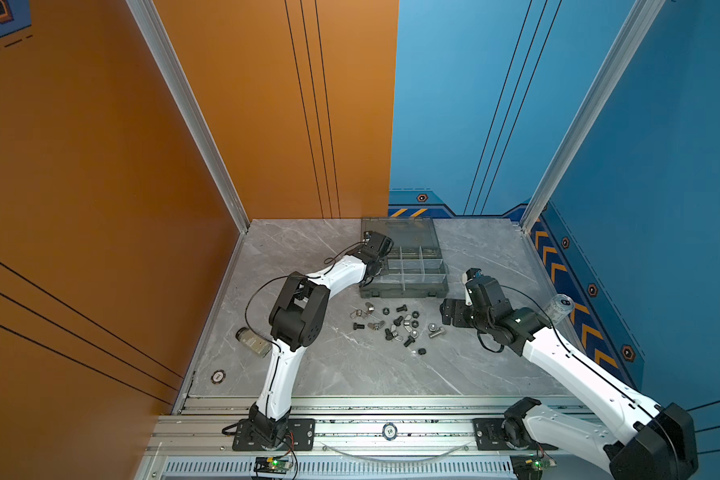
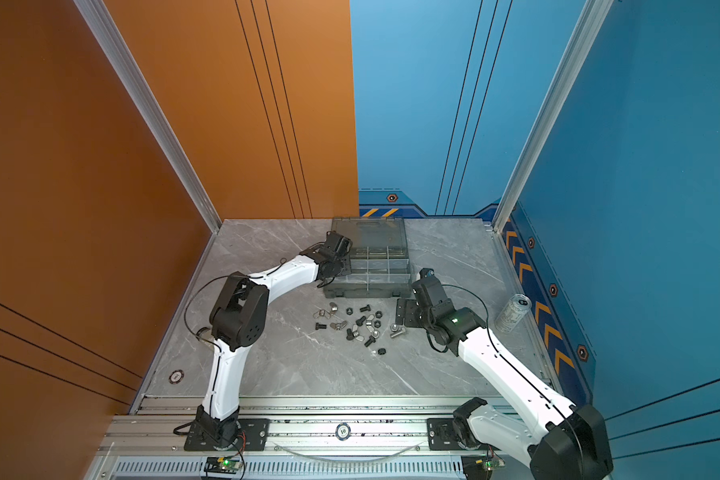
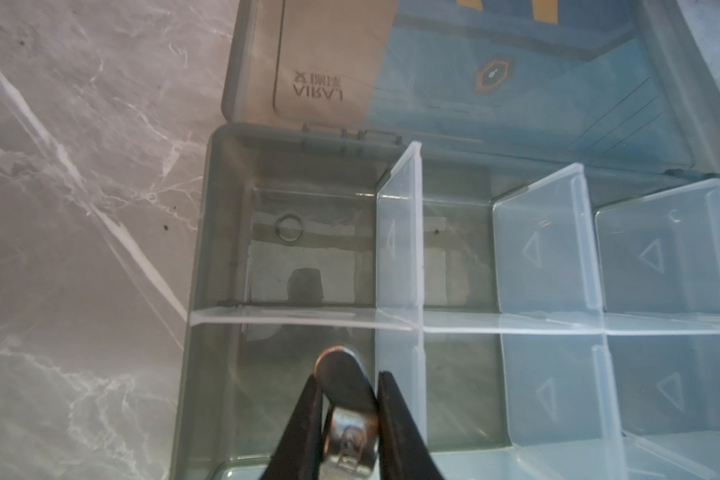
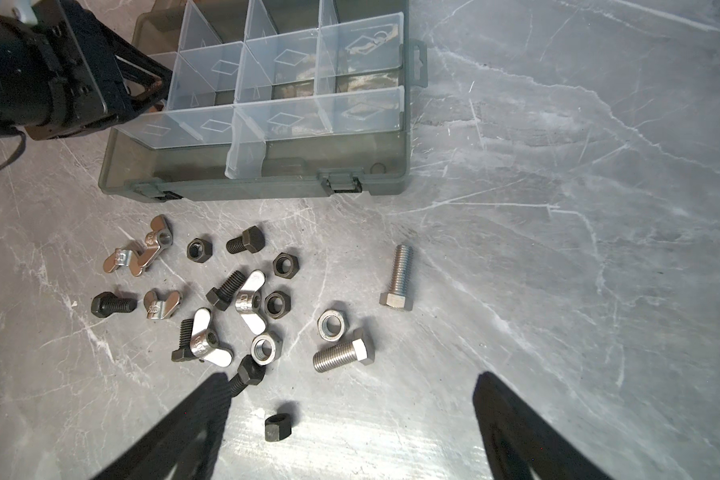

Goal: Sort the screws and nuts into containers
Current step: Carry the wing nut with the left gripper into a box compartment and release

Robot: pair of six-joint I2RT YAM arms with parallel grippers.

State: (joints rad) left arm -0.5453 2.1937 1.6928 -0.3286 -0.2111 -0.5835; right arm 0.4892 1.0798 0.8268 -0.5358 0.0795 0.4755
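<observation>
Left hand [image 3: 348, 380] pinched a silver wing nut [image 3: 344, 372] above the organizer box [image 3: 202, 249]; right hand [image 4: 352, 380] hung spread near loose screws [image 4: 400, 276].

Shiny metal nuts [image 4: 244, 301], translucent plastic containers [image 4: 267, 183]

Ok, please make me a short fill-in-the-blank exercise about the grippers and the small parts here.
1. The left gripper has its jaws shut on a ____.
2. The right gripper hovers near the loose nuts with jaws ____.
3. The longest screws on the table are ____, not black.
Missing words: wing nut; open; silver.
</observation>
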